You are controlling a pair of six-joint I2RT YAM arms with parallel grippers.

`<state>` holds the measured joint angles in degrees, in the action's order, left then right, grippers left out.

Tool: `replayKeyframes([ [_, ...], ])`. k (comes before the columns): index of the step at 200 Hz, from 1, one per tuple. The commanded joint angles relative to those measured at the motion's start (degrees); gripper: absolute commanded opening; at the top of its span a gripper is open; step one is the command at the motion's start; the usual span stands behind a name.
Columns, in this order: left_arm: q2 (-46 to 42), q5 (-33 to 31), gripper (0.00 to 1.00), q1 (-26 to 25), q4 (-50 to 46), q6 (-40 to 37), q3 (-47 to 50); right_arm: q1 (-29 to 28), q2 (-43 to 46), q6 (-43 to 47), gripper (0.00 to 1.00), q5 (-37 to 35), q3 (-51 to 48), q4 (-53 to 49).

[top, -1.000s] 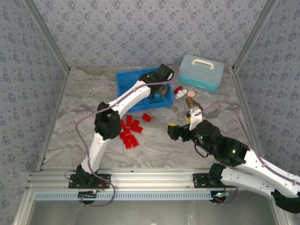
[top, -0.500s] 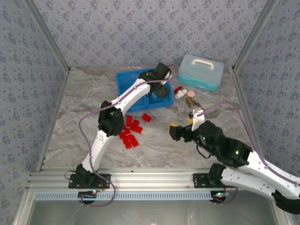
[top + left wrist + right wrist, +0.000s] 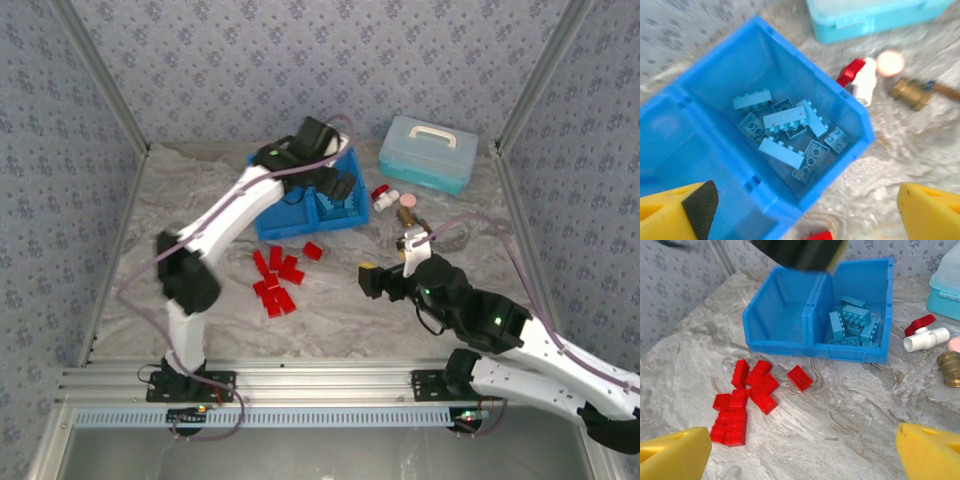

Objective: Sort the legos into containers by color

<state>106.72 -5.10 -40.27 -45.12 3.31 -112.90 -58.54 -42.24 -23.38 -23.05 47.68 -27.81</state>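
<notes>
Legos (image 3: 761, 385) untouched; both jaws wide, empty

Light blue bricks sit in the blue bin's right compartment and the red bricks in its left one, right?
No. The right wrist view shows the small red studded plastic bricks lying on the table in front of the bright blue plastic bin, its left compartment empty. The light blue bricks are in the right compartment.
</notes>
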Motion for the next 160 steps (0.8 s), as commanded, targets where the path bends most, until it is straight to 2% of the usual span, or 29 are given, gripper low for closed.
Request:
replayKeyframes([
  [1,-15.6,1.9,0.97,-0.3,1.9,4.0,11.7,0.7,-6.5,5.8,0.97,3.1,2.9,2.6],
  [38,-38.9,-1.2,0.99,-0.3,-1.7,8.4,33.3,4.0,-22.0,12.2,0.97,9.1,5.9,5.9],
  [76,-55.3,-7.0,0.99,-0.2,-7.8,5.2,46.4,9.1,-37.2,19.7,0.98,20.3,9.1,13.1],
  [106,-60.1,-9.5,0.99,-0.1,-8.7,2.9,53.1,14.0,-48.2,22.4,0.94,27.8,13.4,14.6],
  [160,-59.8,-10.9,0.99,0.0,-5.0,5.8,60.4,16.1,-62.4,24.3,0.93,27.3,23.0,14.2],
])
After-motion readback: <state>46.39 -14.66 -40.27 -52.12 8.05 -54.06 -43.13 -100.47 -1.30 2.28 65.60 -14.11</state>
